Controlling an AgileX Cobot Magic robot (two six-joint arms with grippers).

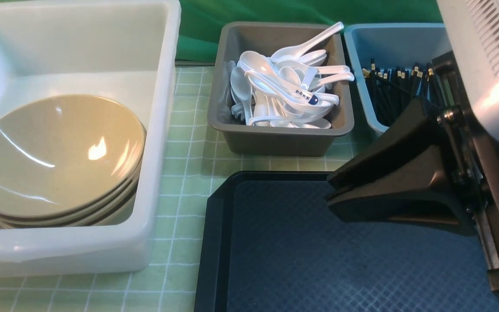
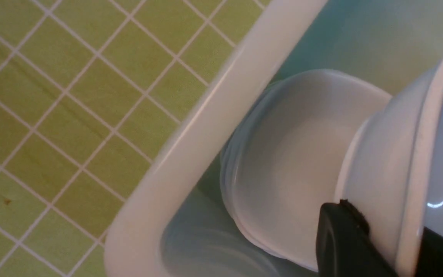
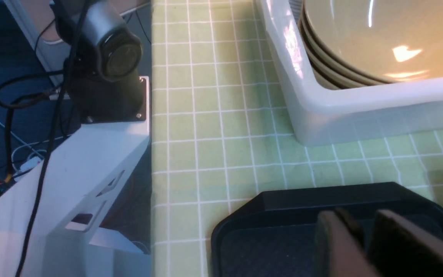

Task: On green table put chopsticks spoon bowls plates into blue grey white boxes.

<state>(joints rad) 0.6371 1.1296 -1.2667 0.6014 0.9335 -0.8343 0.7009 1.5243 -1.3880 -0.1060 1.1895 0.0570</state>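
Note:
My left gripper [image 2: 390,231] is shut on the rim of a white bowl [image 2: 383,154], held tilted inside a white box [image 2: 206,127] against another white bowl [image 2: 294,154]. The left gripper does not show in the front view. The white box [image 1: 163,130] holds a stack of olive plates [image 1: 54,156], also seen in the right wrist view [image 3: 383,34]. A grey box [image 1: 280,138] holds white spoons [image 1: 284,86]. A blue box [image 1: 362,47] holds black chopsticks [image 1: 392,86]. My right gripper [image 1: 329,190] is partly open and empty above a dark tray [image 1: 319,260].
The dark tray [image 3: 321,196] lies at the front of the green checked tablecloth [image 1: 189,182], its floor bare. The robot's base with cables [image 3: 102,57] stands off the table's edge. A green backdrop [image 1: 197,30] hangs behind the boxes.

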